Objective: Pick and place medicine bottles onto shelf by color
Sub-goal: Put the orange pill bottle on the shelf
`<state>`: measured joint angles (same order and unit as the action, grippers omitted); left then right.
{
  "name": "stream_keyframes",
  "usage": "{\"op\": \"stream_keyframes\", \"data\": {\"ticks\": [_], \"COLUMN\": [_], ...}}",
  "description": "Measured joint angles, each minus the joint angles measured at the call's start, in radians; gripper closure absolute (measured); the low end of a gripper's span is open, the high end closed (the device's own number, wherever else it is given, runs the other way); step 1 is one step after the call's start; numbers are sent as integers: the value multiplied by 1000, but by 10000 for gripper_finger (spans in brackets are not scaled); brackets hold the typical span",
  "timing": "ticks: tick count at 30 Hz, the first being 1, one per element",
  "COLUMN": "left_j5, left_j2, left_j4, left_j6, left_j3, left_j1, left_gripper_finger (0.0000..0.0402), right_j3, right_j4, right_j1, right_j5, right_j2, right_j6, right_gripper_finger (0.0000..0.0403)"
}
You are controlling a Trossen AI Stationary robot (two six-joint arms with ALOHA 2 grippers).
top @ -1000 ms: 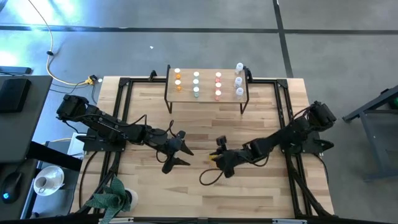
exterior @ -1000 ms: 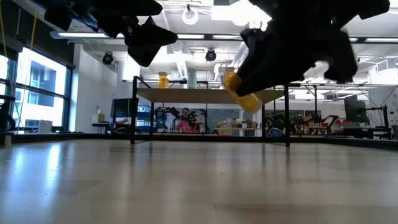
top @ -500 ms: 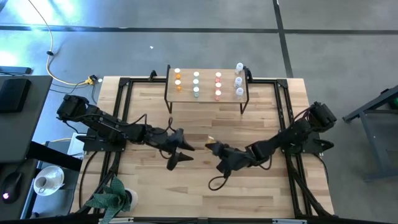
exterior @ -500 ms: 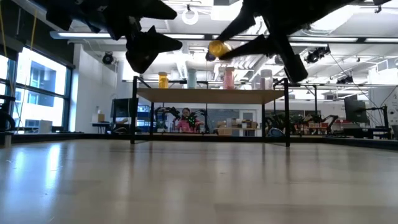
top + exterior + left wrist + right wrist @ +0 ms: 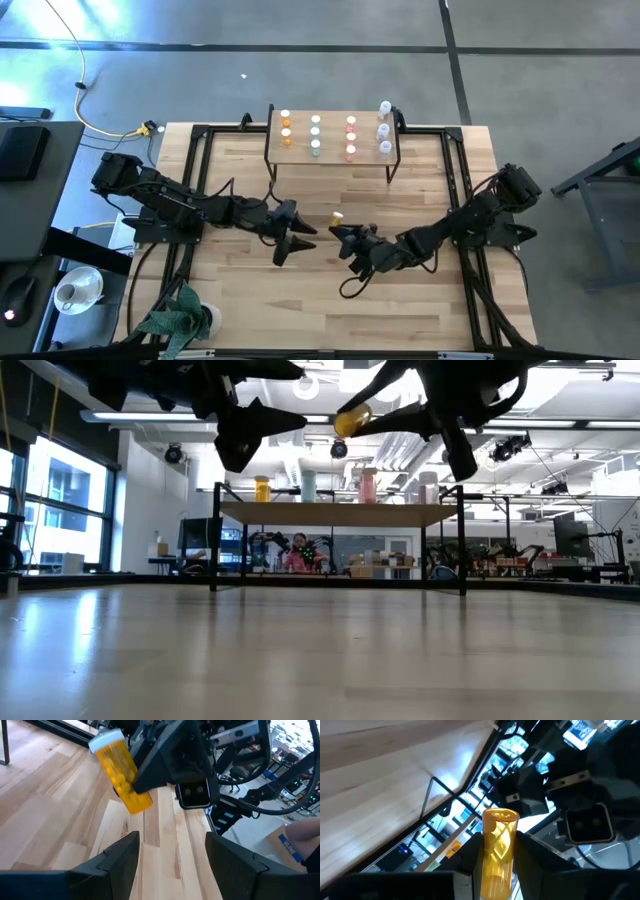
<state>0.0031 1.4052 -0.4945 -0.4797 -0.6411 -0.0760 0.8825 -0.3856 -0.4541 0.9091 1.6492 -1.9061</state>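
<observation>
The right gripper (image 5: 338, 228) clenches 1 orange bottle (image 5: 336, 217) above the table (image 5: 430, 300), cap up and toward the shelf.

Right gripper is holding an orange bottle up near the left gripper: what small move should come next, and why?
Probably the left gripper should ease forward around the orange bottle: its fingers stand open, and the right gripper, shut on the bottle's base, holds it tilted in mid-air above the table, capped end free.

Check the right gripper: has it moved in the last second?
Yes. In the high view the right gripper, shut on an orange bottle, swung toward the shelf and the left gripper.
</observation>
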Motion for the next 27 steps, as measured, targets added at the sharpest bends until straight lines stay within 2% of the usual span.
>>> {"op": "stream_keyframes", "data": {"ticks": [10, 19, 27], "left_j5": [-68, -67, -35], "left_j2": [26, 108, 150], "left_j4": [-40, -164, -161], "left_j6": [1, 3, 35], "left_j3": [0, -2, -61], "left_j1": [6, 14, 23], "left_gripper_finger": [183, 183, 183], "right_j3": [0, 0, 0], "right_j4": [-58, -93, -108], "right_j1": [0, 0, 0], "right_j5": [-46, -53, -53], "right_j2": [0, 0, 0], "right_j6": [-32, -69, -85], "right_gripper_finger": [327, 327, 327]}}
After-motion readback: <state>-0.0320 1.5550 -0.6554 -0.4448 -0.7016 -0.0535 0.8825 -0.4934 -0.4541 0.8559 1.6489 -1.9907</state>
